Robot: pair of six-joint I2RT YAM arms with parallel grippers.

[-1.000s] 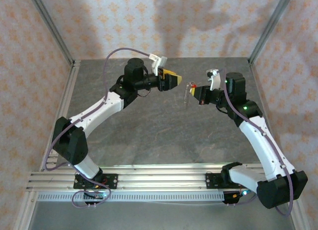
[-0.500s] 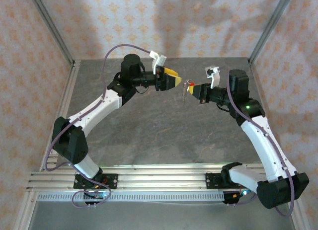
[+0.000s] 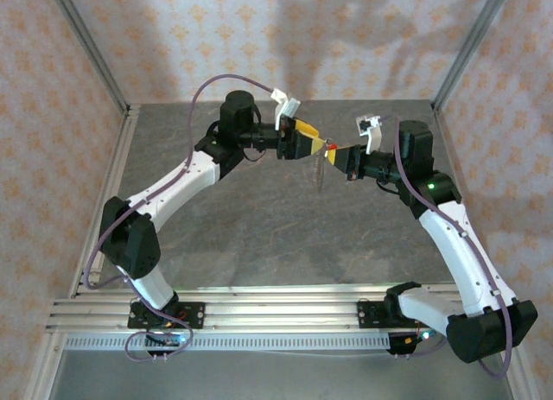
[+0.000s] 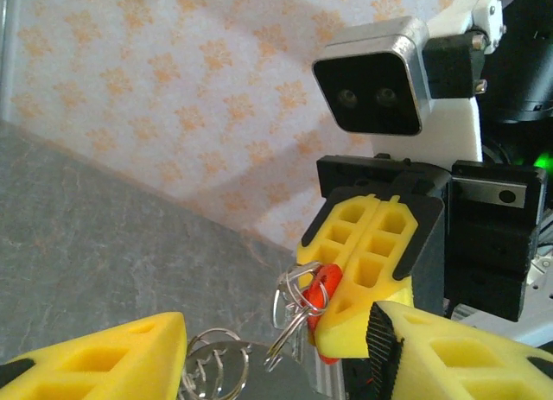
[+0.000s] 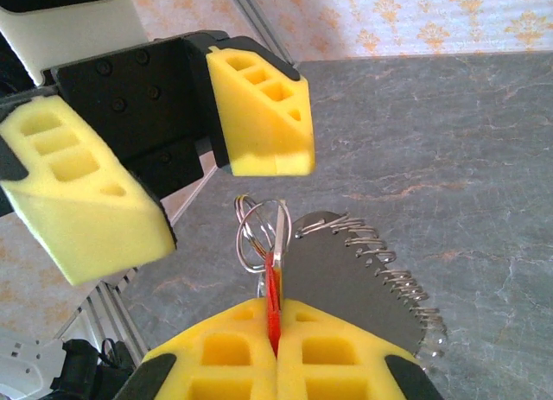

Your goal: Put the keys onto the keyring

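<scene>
Grey tabletop (image 3: pixel 259 236) lay below the right gripper (image 5: pixel 276 318), which was raised clear of it. The left gripper (image 5: pixel 212 188) faced the right gripper tip to tip, jaws wide apart, holding nothing. Right gripper's jaws were clamped tight on the red head of the key (image 5: pixel 273 292). The keyring (image 5: pixel 354 283) hung just beside the right gripper's tips, its fringe on the edge away from them. Small silver rings (image 5: pixel 259 231) stuck out just past those tips, between the left gripper's fingers.
</scene>
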